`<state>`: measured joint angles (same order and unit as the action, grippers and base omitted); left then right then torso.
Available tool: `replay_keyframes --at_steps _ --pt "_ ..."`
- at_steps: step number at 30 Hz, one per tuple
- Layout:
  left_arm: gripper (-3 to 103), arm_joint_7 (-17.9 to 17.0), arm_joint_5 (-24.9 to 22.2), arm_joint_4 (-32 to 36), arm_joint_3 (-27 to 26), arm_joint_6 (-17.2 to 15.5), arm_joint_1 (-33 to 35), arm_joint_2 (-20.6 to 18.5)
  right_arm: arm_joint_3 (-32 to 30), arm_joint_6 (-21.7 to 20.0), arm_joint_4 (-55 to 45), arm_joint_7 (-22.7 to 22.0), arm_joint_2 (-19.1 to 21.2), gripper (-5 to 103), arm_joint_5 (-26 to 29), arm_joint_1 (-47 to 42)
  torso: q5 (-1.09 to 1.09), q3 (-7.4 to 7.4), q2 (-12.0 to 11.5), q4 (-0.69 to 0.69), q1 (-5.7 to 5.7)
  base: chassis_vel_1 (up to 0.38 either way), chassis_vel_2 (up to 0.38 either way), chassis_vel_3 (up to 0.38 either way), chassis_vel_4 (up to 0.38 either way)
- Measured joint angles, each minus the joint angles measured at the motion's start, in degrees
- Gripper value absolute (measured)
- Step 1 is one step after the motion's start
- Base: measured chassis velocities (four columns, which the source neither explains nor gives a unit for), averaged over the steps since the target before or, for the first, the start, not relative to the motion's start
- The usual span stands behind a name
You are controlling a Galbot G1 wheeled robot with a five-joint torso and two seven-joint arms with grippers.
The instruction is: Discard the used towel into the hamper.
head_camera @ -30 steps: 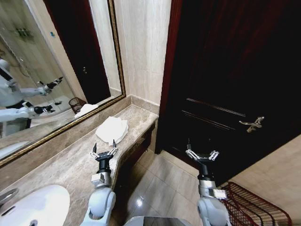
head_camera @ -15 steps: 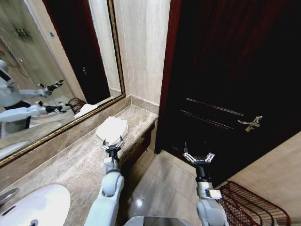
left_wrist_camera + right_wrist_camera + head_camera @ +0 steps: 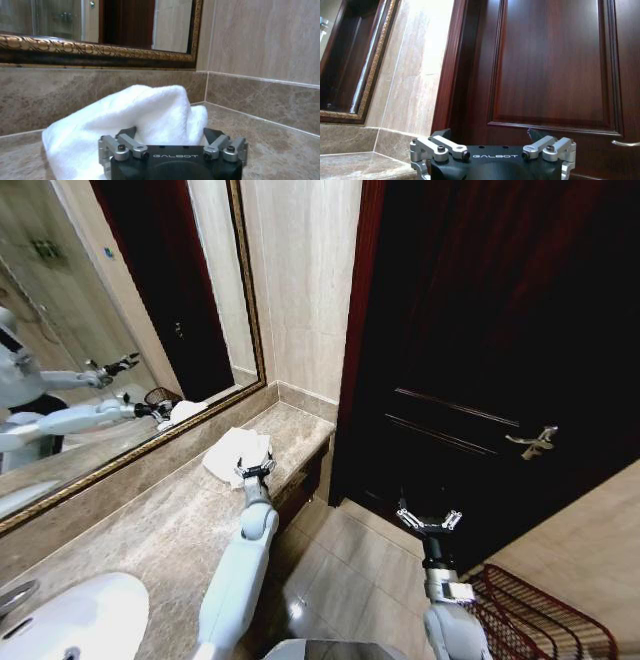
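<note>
Marble bench: left gripper spreads its jaws around the white towel; right gripper hangs open by the door.

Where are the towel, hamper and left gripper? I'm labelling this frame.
towel [image 3: 145, 112], left wrist view, middle of the white heap
hamper [image 3: 545, 625], head view, red wire rim
left gripper [image 3: 256, 470], head view, between fingertips at the towel's edge

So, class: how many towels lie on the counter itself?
1: the towel lies near the counter's far end, left gripper open at it. The mirror shows its reflection.
</note>
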<state>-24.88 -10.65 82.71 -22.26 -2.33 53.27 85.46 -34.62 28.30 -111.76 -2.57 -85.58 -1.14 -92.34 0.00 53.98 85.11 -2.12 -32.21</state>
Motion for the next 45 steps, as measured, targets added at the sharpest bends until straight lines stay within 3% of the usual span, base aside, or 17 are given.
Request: replay_keyframes --at_steps 3,5,6,9,13,18,21,24,25,27,30,34,39,45 --pt "78 -0.3 -1.0 -1.1 0.3 0.1 -0.6 -0.4 -0.1 0.1 0.5 -0.1 0.2 100 0.4 0.7 0.0 0.0 0.0 0.0 0.0 0.0 0.0 0.0 0.0" --pt "78 -0.3 -1.1 -1.2 0.3 0.2 -0.6 -0.5 -0.1 0.1 0.6 -0.2 0.3 100 0.5 0.9 0.0 0.0 0.0 0.0 0.0 0.0 0.0 0.0 0.0" --pt "71 -0.3 -1.1 -1.3 0.3 0.5 -0.6 -0.7 -0.1 0.2 0.7 -0.2 0.3 100 0.7 1.3 0.0 0.0 0.0 0.0 0.0 0.0 0.0 0.0 0.0" --pt "66 -0.3 -1.2 -1.3 0.4 0.9 -0.6 -1.0 0.0 0.2 0.8 -0.3 0.1 100 0.8 1.7 0.0 0.0 0.0 -0.01 0.0 0.0 0.0 0.0 0.0" --pt "50 -0.1 -1.3 -1.2 0.3 1.5 -0.1 -1.3 0.2 0.7 1.1 -0.3 -0.3 100 0.8 2.0 0.0 -0.01 0.0 0.0 0.0 0.0 0.0 0.0 0.0" --pt "42 0.3 -1.6 -0.5 0.0 2.3 0.5 -1.3 0.2 0.9 1.1 -0.3 -0.3 100 0.8 1.9 0.0 -0.01 0.0 0.0 0.0 0.0 0.0 0.0 0.0" --pt "30 0.6 -2.2 0.5 -0.2 2.6 1.0 -1.4 0.2 0.9 0.9 -0.5 -0.4 100 0.8 1.9 0.0 -0.01 0.0 0.0 0.0 0.0 0.0 0.0 0.0" --pt "26 0.8 -2.7 1.3 -0.3 2.7 1.4 -1.6 0.1 1.0 0.4 -0.5 -0.5 100 0.7 1.7 0.0 -0.01 0.0 0.0 0.0 0.0 0.0 0.0 0.0" --pt "19 0.8 -3.0 1.7 -0.4 2.7 1.8 -1.8 0.1 1.2 0.1 -0.5 -0.6 100 0.7 1.4 0.0 -0.01 0.0 0.0 0.0 0.0 0.0 0.0 0.0" --pt "19 0.9 -3.2 2.1 -0.5 2.8 2.2 -2.0 0.0 1.3 0.0 -0.5 -0.7 100 0.7 1.1 0.0 -0.01 0.0 0.0 0.0 0.0 0.0 0.0 0.0" --pt "7 1.1 -3.7 3.2 -0.8 3.0 3.2 -2.1 -0.1 1.8 -0.2 -0.5 -0.8 100 0.7 0.8 0.0 -0.01 0.0 0.0 0.01 0.0 0.0 0.0 0.0" --pt "0 1.8 -4.0 4.1 -1.2 4.1 4.7 -2.1 -0.2 2.0 -0.8 -0.5 -0.8 100 1.0 0.4 0.0 -0.01 0.0 0.0 0.01 0.0 0.0 0.0 0.0" --pt "0 2.7 -4.5 5.8 -1.8 5.7 6.4 -2.2 -0.2 2.0 -1.5 -0.1 -1.0 100 1.0 0.1 0.0 -0.01 0.0 0.0 0.01 0.0 0.0 0.0 0.0" --pt "0 6.6 -5.3 10.4 -3.7 11.7 10.9 -3.3 0.0 2.0 -2.2 0.0 -1.1 100 0.9 -0.1 -0.01 -0.01 0.0 0.0 0.01 0.0 0.0 0.0 0.0"
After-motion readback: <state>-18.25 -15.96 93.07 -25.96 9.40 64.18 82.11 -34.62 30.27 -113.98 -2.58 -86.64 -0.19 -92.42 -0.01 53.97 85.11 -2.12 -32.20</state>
